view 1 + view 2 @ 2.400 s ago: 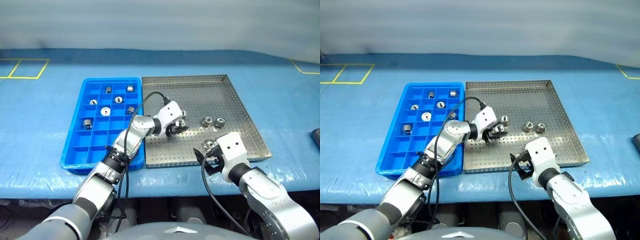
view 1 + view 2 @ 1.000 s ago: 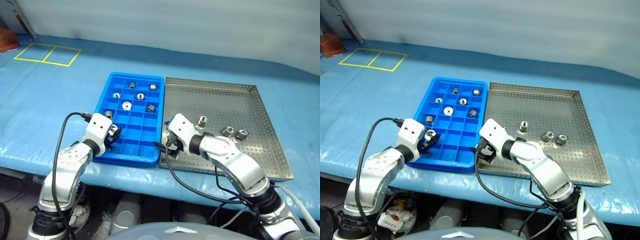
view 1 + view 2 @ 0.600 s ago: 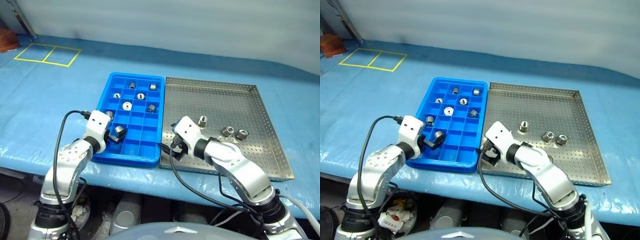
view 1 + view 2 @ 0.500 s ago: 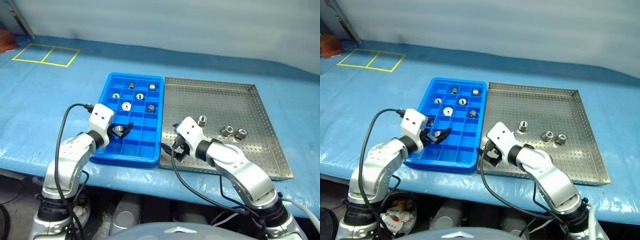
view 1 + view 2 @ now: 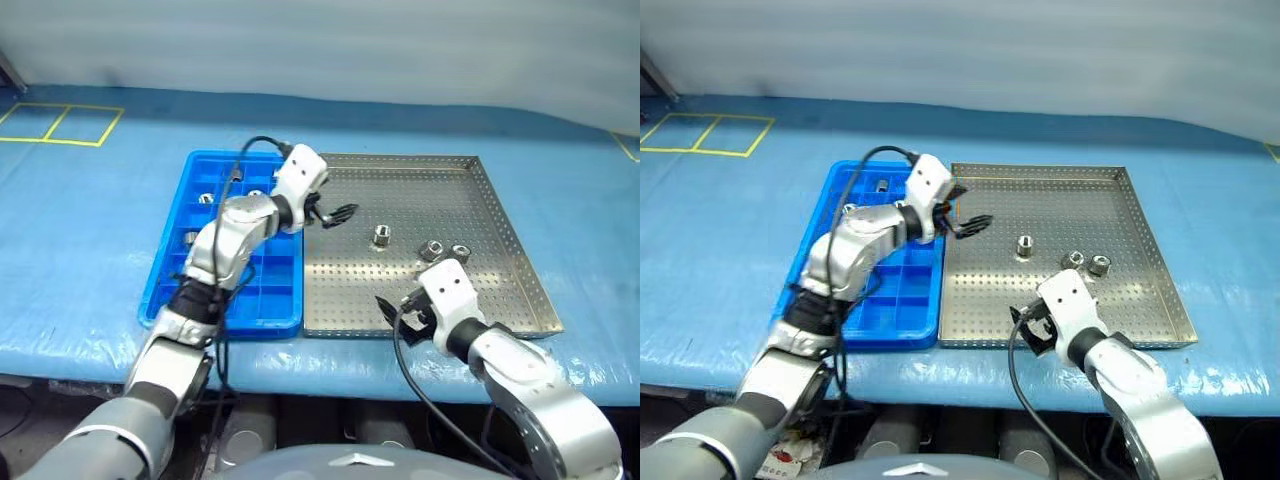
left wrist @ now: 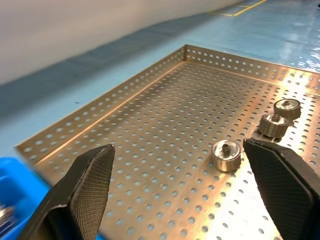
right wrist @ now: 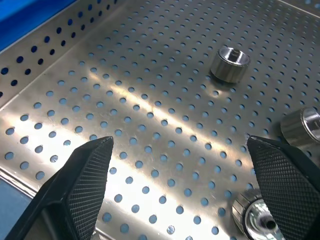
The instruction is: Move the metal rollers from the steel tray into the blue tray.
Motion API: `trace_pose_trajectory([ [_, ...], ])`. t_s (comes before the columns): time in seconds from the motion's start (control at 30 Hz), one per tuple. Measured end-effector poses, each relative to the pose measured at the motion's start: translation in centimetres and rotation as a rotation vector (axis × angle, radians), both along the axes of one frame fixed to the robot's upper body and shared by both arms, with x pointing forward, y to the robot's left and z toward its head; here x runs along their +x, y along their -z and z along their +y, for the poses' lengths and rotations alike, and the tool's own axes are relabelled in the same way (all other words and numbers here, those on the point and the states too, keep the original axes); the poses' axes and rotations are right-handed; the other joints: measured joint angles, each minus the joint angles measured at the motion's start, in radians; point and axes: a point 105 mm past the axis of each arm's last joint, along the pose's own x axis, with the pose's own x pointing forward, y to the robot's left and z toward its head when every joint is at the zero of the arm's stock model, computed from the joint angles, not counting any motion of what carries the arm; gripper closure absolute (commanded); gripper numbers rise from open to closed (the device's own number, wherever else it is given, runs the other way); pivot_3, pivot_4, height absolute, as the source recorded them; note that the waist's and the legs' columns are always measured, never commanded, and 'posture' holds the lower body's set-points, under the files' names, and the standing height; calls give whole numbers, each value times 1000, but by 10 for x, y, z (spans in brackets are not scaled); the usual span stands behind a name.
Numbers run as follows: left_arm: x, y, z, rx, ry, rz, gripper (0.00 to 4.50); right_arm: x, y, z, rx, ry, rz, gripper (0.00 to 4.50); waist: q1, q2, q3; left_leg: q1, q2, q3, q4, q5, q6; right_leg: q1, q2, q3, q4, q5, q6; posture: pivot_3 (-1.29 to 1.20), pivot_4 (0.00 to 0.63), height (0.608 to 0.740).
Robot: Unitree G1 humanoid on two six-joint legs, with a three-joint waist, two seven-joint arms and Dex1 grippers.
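- Metal rollers on the steel tray (image 5: pixel 500 215): you have four. One stands alone (image 5: pixel 382 237) near the tray's middle; a pair lies to its right, the left one (image 5: pixel 430 250) and the right one (image 5: pixel 461 253) just beside each other; the fourth lies nearer, by the right gripper.
- Metal rollers in the blue tray (image 5: pixel 165 290): you can make out parts of a few in the far compartments, one (image 5: pixel 882 185) near the far rim and one (image 5: pixel 190 238) by the left wall. The left arm crosses over that tray, so you cannot get a full count there.
- Trays: one steel, one blue, side by side on the blue table cover (image 5: pixel 80 230), the blue tray on the left and its long side against the steel tray.
- Left gripper (image 5: pixel 340 212): its two fingers are spread wide with nothing between them. It hangs over the left part of the steel tray, just past the shared edge. The lone roller lies to its right and slightly nearer, apart from the fingers; in the left wrist view the same roller (image 6: pixel 226 155) sits ahead between the spread fingertips, untouched.
- Right gripper (image 5: pixel 405 308): fingers also fully spread and empty. It sits over the near edge of the steel tray. The pair of rollers lies just beyond it, to the far right; the lone roller lies farther off, to the far left.
- Yellow floor-style markings (image 5: pixel 60 125): one outlined pair of squares at the far left of the cover.
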Motion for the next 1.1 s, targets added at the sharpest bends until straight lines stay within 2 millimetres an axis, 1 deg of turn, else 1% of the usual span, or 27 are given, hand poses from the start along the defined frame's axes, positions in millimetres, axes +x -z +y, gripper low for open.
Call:
trace_pose_trajectory([
  [0.17,8,23,-37,19,22,9,30,-6,2,-4,1,58,7,0,-34,0,0,1,2,0,0,0,0,0,3,3,1,0,1,-80,150,740],
  [0.37,13,53,-58,23,-45,57,30,-10,1,-5,3,91,-3,0,-57,0,0,1,2,0,0,0,0,-1,3,5,0,1,2,-119,150,740],
  [0.43,15,60,-58,15,-84,74,30,-10,1,-5,8,95,-3,0,-61,0,0,1,2,0,0,0,0,-1,3,5,0,1,2,-125,150,740],
  [0.53,19,74,-49,17,-135,114,30,-10,1,-6,4,102,-5,0,-69,0,0,2,3,0,0,0,0,-1,3,5,1,1,2,-125,150,740],
  [0.63,19,84,-45,36,-159,135,30,-10,1,-6,4,101,-7,0,-69,0,0,2,3,0,1,0,0,-1,3,5,1,2,3,-124,150,740],
  [0.67,19,87,-44,40,-166,148,194,-10,0,-5,5,99,-9,0,-69,0,0,1,2,0,1,0,0,-1,3,5,0,2,3,-124,150,740],
  [0.73,19,91,-42,41,-177,163,670,-8,-2,-5,6,96,-17,0,-69,0,0,1,2,1,1,0,0,-1,3,6,0,2,3,-124,150,740],
  [0.93,19,88,-43,4,-160,174,2669,-5,-5,-1,10,78,-34,0,-69,0,0,2,3,1,1,0,0,-1,4,6,1,2,3,-93,150,740],
  [0.97,19,87,-43,2,-154,176,2822,-5,-6,0,11,74,-38,0,-68,0,0,2,3,1,1,0,0,-1,4,6,1,2,3,-93,150,740],
  [1.03,18,85,-44,-12,-141,174,2820,-4,-7,3,14,62,-40,0,-68,0,0,2,3,1,1,0,0,-1,3,6,1,2,3,-73,150,740],
  [1.1,19,76,-46,-42,-125,157,2820,-2,-8,5,15,53,-47,0,-67,0,0,1,3,1,1,0,0,-1,3,6,1,2,3,-53,150,740],
])
